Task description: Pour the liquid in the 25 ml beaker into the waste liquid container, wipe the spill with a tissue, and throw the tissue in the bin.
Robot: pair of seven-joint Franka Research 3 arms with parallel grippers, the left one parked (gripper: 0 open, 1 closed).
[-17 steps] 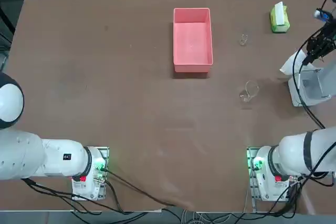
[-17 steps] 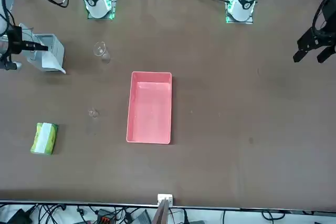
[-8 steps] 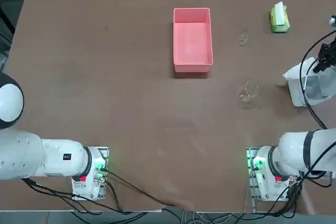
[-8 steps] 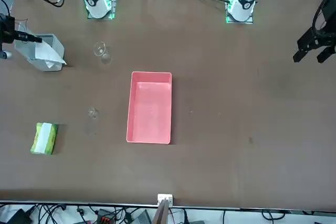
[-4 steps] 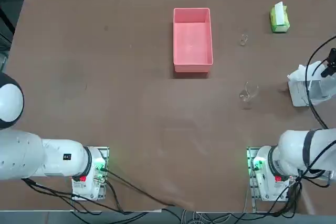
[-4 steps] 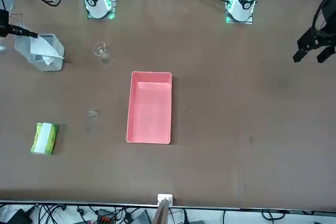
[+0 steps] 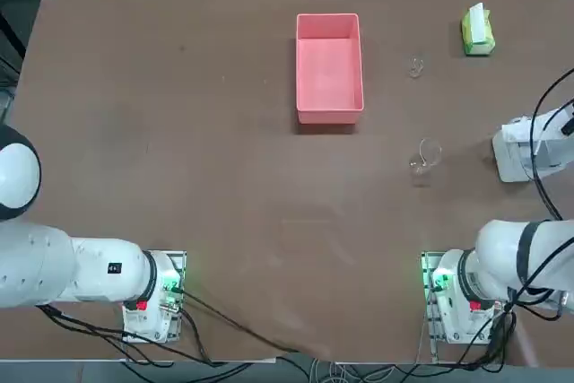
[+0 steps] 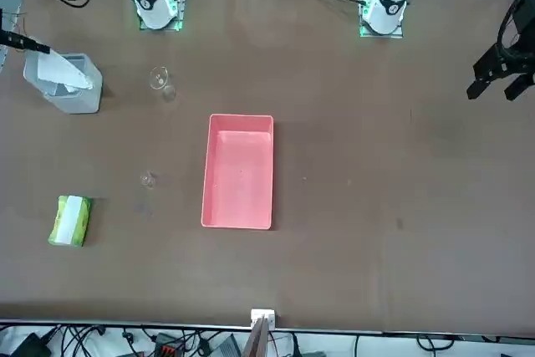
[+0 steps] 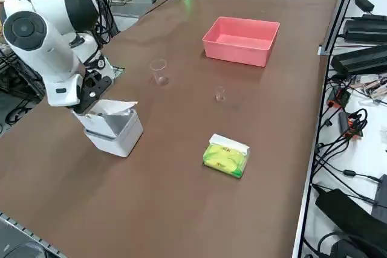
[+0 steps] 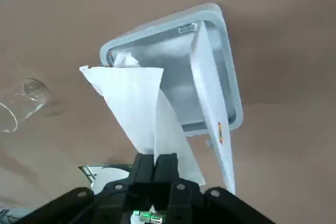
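Observation:
My right gripper [image 10: 157, 162] is shut on the white tissue [image 10: 137, 103], just above the pale grey bin [image 10: 223, 35] at the table's right edge. The tissue stretches from the fingertips [image 10: 167, 160] down to the bin's open top, its far end at the rim. In the right side view the gripper [image 9: 92, 99] hangs beside the bin [image 9: 118, 134] with the tissue [image 9: 113, 108] lying over the opening. The tiny 25 ml beaker [image 7: 415, 67] stands upright between the pink waste liquid container [image 7: 329, 116] and the tissue pack. The container [image 9: 239, 52] sits far from the gripper.
A larger clear beaker [image 7: 427, 156] stands between the bin and the table's middle. The yellow-green tissue pack [image 7: 477, 31] lies at the far right corner. Cables and equipment [image 9: 363, 58] line the shelf beyond the table's far edge.
The right gripper has carried the tissue back toward the robot and outward, past the bin toward the table's right edge. The tissue now lies across the bin's opening instead of hanging beside it.

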